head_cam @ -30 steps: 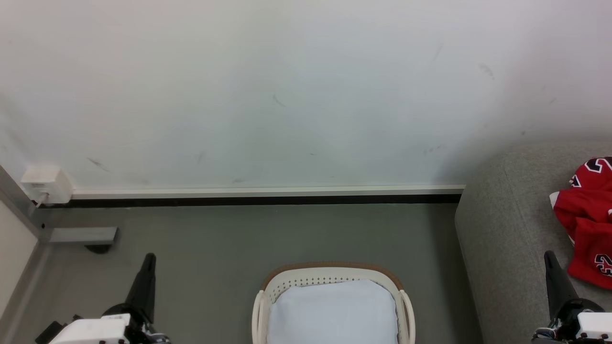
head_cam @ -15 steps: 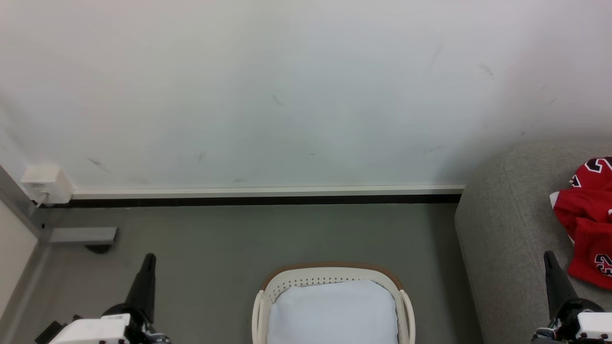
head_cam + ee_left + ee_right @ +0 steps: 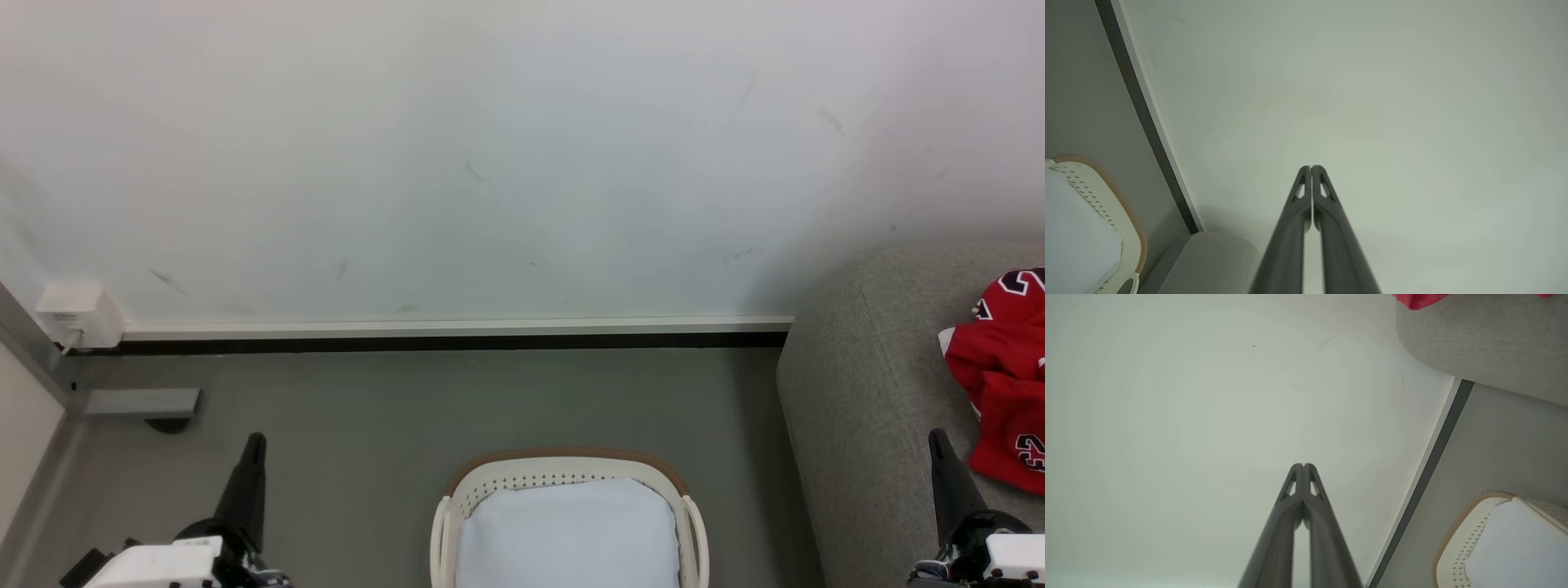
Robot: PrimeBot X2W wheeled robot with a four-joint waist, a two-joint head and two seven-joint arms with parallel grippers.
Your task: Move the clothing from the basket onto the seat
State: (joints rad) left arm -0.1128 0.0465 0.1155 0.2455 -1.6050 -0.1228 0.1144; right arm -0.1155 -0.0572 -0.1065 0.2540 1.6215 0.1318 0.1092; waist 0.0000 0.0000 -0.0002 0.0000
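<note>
Red clothing (image 3: 1000, 384) with white trim and dark numerals lies crumpled on the grey seat (image 3: 865, 384) at the right edge of the head view; a red scrap of clothing (image 3: 1419, 299) tops the seat (image 3: 1478, 347) in the right wrist view. The cream basket (image 3: 563, 472) with a brown rim stands on the floor at bottom centre, showing its plain white bottom. My left gripper (image 3: 255, 442) is shut at lower left, fingertips pressed together, holding nothing. My right gripper (image 3: 936, 437) is shut beside the seat's front, holding nothing. Both point at the wall.
A white wall with a dark baseboard (image 3: 424, 343) runs behind the basket. A white wall box (image 3: 80, 314) and a grey floor bracket (image 3: 143, 403) sit at the left. Grey floor (image 3: 457, 400) lies between basket and wall.
</note>
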